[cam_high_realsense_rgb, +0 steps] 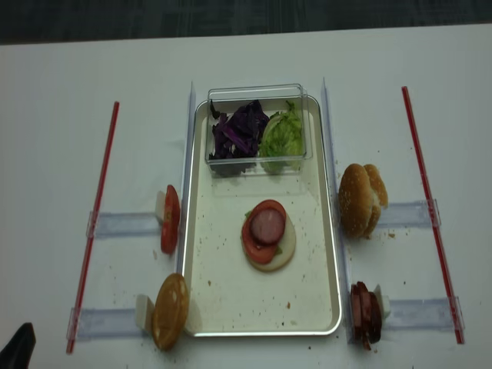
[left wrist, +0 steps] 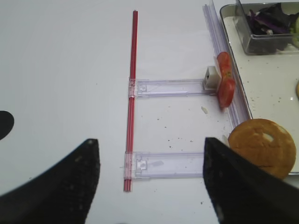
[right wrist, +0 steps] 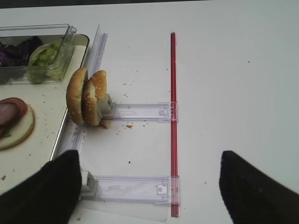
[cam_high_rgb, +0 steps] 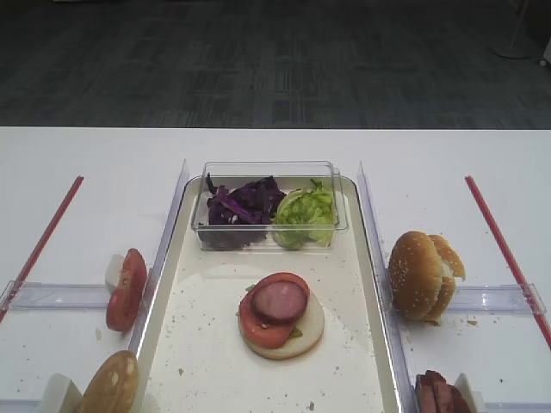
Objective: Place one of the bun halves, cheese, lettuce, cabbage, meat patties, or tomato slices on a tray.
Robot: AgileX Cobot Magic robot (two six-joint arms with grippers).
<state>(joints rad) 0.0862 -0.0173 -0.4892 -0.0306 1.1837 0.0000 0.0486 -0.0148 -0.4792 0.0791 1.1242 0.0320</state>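
The tray (cam_high_rgb: 185, 344) holds a stack: a bun half, a tomato slice and one meat patty (cam_high_rgb: 280, 301) on top. More bun halves (cam_high_rgb: 422, 275) stand on edge right of the tray, and another bun half (cam_high_rgb: 112, 387) at front left. Tomato slices (cam_high_rgb: 126, 288) stand on the left, meat patties (cam_high_rgb: 439, 396) at front right. Cabbage (cam_high_rgb: 245, 205) and lettuce (cam_high_rgb: 306, 215) fill a clear box. Cheese is out of view. My right gripper (right wrist: 152, 186) hangs open over the table right of the tray, holding nothing. My left gripper (left wrist: 152, 182) is open and holds nothing, left of the tray.
Clear plastic racks (right wrist: 135, 186) run from the tray's sides out to red strips (right wrist: 174, 116) on both sides (left wrist: 132, 93). The clear box (cam_high_rgb: 267, 172) sits across the tray's far end. Crumbs speckle the tray and the white table (cam_high_rgb: 86, 172).
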